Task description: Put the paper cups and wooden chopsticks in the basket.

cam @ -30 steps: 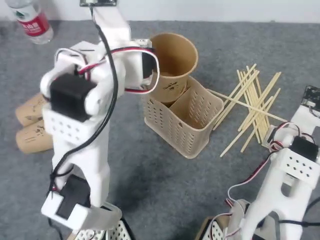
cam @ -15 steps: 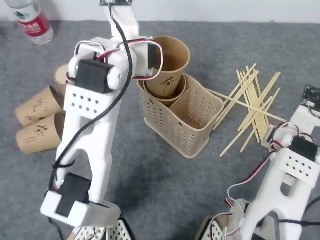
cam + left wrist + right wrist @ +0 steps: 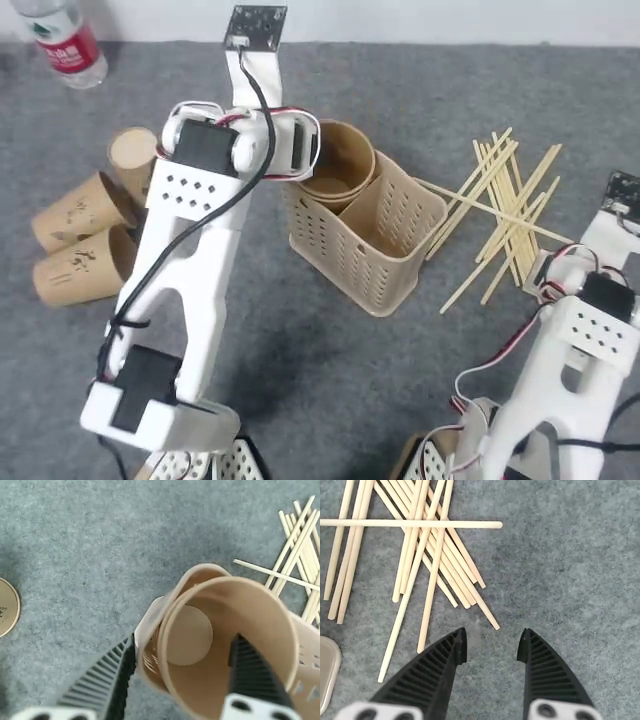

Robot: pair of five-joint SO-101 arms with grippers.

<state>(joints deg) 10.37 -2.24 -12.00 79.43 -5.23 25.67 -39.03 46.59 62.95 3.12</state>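
Bottle (image 3: 62, 40) stands far left of the basket (image 3: 372, 255), at the back edge of the grey carpet (image 3: 300, 370). Three paper cups wait left of the basket, well apart from it: two on their sides, one (image 3: 72, 215) behind the other (image 3: 72, 270), and a third (image 3: 134, 158) with its mouth facing down, just behind them and nearer the basket. The left arm (image 3: 185, 270) stretches up from the front edge and ends over the basket's left compartment. Seated in that compartment is a paper cup (image 3: 340, 165), upright, nested inside another cup whose rim shows just around it. Left gripper (image 3: 184, 642) is released, jaws wide: one finger (image 3: 117, 680) hangs outside the basket wall, the other (image 3: 250, 672) sits over the cup mouth, and neither pinches the cup wall. From the left wrist view the cup's round bottom is visible down inside. Right of the basket, the wooden chopsticks (image 3: 505, 215) lie loose on the carpet in a crossed pile, with one long stick lying across the others and pointing toward the basket rim. The right arm (image 3: 580, 350) stands right of the basket at the front. Right gripper (image 3: 490, 645) is released too, jaws apart over bare carpet just beside the near ends of the chopsticks, touching none.
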